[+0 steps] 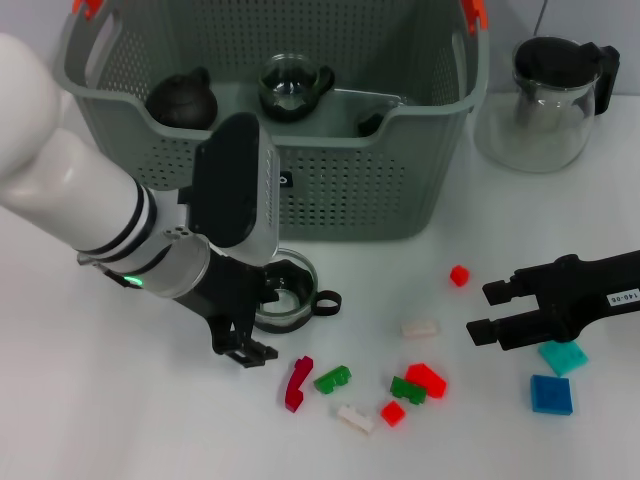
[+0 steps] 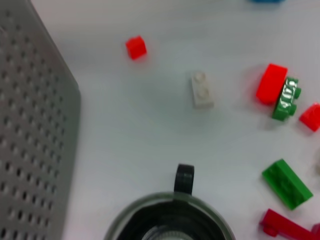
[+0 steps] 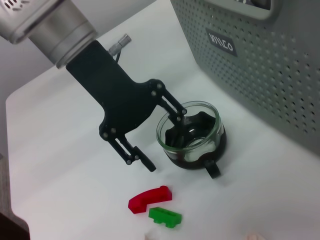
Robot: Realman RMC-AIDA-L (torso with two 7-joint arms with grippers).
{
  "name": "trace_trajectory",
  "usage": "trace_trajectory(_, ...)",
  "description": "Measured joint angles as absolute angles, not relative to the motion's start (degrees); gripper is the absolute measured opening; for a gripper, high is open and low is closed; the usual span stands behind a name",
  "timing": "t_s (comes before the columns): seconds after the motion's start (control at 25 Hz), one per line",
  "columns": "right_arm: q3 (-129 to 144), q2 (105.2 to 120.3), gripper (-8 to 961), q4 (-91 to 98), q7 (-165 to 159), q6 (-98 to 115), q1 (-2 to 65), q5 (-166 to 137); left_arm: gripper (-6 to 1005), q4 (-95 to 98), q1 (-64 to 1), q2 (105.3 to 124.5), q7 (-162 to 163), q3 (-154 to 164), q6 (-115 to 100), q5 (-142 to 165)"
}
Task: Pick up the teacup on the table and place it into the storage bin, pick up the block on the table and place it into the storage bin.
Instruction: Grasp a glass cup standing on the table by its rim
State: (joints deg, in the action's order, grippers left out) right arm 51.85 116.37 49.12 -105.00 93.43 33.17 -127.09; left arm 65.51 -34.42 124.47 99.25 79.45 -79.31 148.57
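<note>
The glass teacup (image 1: pixel 290 297) with a black handle stands on the white table just in front of the storage bin (image 1: pixel 330 190). My left gripper (image 1: pixel 265 320) is open at the cup. In the right wrist view one finger (image 3: pixel 176 116) reaches over the teacup (image 3: pixel 192 135) rim and the other (image 3: pixel 135 157) lies outside it. The left wrist view shows the teacup (image 2: pixel 172 222) rim and handle from above. Several small blocks lie in front, among them a red cube (image 1: pixel 459 275) and a white block (image 1: pixel 420 328). My right gripper (image 1: pixel 480 313) is open, low over the table, right of the blocks.
A glass teapot (image 1: pixel 555 100) with a black lid stands right of the bin. The bin holds another glass cup (image 1: pixel 292 85) and a round black object (image 1: pixel 182 100). Teal (image 1: pixel 563 356) and blue (image 1: pixel 551 394) blocks lie under my right arm.
</note>
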Motion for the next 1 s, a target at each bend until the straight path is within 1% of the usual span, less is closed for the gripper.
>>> trace_trajectory(0.16,51.9,116.37,775,49.1,-104.7,93.4,33.2,-127.1,693,64.4,-35.1,124.53,101.1,80.9,-79.1,150.1)
trace_trajectory(1.0,51.7,115.98,775,49.1,-104.4,93.4,33.1,-127.1,529,63.3,-36.7,124.36,105.3,81.7,-80.6,150.3)
